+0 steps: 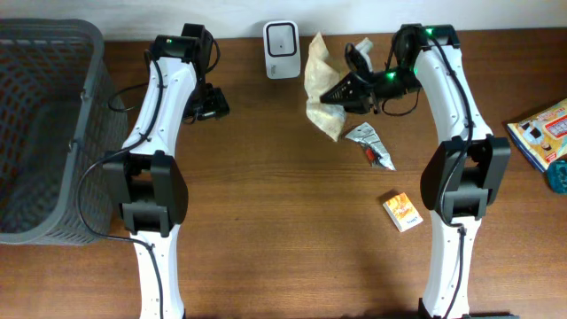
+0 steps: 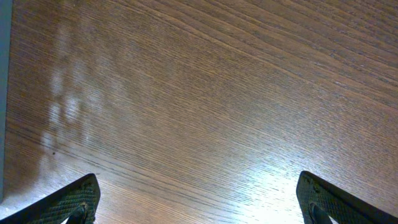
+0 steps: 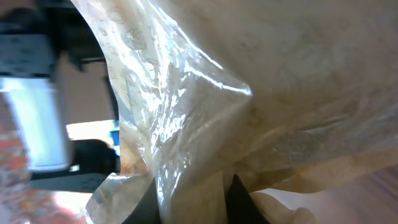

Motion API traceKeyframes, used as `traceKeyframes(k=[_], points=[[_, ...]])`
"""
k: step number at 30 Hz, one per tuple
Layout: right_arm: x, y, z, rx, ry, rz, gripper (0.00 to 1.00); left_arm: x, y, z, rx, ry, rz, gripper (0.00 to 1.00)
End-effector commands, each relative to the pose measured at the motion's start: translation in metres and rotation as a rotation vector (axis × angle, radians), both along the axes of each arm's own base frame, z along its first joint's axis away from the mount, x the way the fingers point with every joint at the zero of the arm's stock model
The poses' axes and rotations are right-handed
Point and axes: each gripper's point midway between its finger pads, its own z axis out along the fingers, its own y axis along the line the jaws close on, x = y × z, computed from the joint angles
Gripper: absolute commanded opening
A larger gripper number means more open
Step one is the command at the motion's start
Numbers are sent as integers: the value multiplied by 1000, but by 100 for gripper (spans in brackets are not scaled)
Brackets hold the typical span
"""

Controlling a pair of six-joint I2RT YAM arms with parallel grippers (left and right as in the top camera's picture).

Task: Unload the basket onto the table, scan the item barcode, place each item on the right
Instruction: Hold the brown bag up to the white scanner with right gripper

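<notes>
Count from the top: two arms, one white scanner (image 1: pixel 281 37) standing at twelve o'clock on the back edge of the table (image 1: pixel 266 221), and one grey basket (image 1: pixel 44 133) filling the nine o'clock side. Loose goods number five. There's one crinkly beige bag (image 1: pixel 321 84) at about one o'clock, just right of the scanner. One silver foil packet (image 1: pixel 368 142) lies just below the bag, and one small orange box (image 1: pixel 402 212) sits at four o'clock. One blue-and-orange pack (image 1: pixel 540 131) is out at three o'clock, and right under it one teal thing (image 1: pixel 558 177) is cut off by the edge, too little showing to name it.

Now the right pincer (image 1: pixel 341 93): it's in against the bag's right side. Its own camera shows the clear, creased film filling nearly the whole view, with the two dark fingers (image 3: pixel 239 199) drawn close together at the bottom and a fold of the bag pinched between them. So the right pincer (image 3: pixel 189 205) is clamped on the bag.

The left pincer (image 1: pixel 208 105) is at eleven o'clock, between basket and scanner. In its camera the two tips sit at the far bottom corners, as wide apart as you like. Only bare wood grain lies under the left pincer (image 2: pixel 199 208), and it grips nothing.
</notes>
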Motion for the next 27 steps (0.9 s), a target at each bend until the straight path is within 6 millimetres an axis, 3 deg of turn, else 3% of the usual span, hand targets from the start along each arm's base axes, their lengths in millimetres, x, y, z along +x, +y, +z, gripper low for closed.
traceKeyframes(k=[1,6,8,10,11,14,16,18,23,27], points=[[4,4,26,119,-54,-9,4,3,1,1,9,-12,8,99],[13,5,25,120,-114,-10,4,3,1,1,9,-12,8,99],[44,4,6,-12,-89,-88,4,3,1,1,9,-12,8,99],[89,-8,-28,-276,-66,-290,4,3,1,1,9,-12,8,99],[109,-9,-33,-347,-98,-374,4,3,1,1,9,-12,8,99],[154,9,-21,-411,-258,-549,4,3,1,1,9,-12,8,99],[174,14,-15,-470,-318,-679,4,3,1,1,9,-12,8,99],[192,33,-5,-543,-458,-801,4,3,1,1,9,-12,8,99],[208,56,-14,-640,-581,-951,4,3,1,1,9,-12,8,99],[215,56,-47,-670,-550,-971,4,3,1,1,9,-12,8,99]])
